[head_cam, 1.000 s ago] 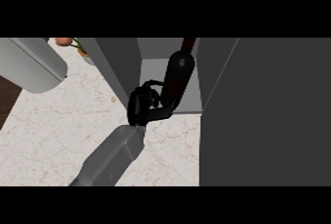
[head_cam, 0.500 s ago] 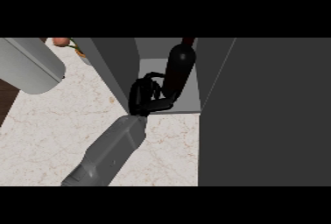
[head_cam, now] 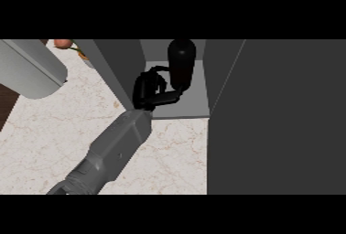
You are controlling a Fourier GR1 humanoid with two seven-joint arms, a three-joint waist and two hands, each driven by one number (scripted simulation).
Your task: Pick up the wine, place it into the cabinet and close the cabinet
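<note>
Inside the open grey cabinet (head_cam: 177,109), at the back of its pale floor: dark, near-black glass wine bottle (head_cam: 181,61), standing roughly upright, rounded top toward the viewer.

Just left of and below the bottle: one black hand (head_cam: 150,91) on a grey forearm (head_cam: 111,153) coming in from the lower edge, left of centre (which arm this is, cannot say from the view; taken as the left by its position). Fingers curled, thumb reaching toward the lower part of the bottle and touching or nearly touching it; black on black, so whether clamped on the glass or merely alongside, cannot tell.

Left of the hand: grey cabinet side wall (head_cam: 118,68), upright, hand close against its inner face.

Right of the hand, beyond the bottle: large dark grey cabinet door panel (head_cam: 277,119), filling the right side of the view.

Below and left of the forearm: white marbled stone counter (head_cam: 54,132).

Far left and above the hand: pale grey cylindrical object (head_cam: 30,68), tilted; beside its upper end, a small orange and green item (head_cam: 73,47) (too small to identify).
</note>
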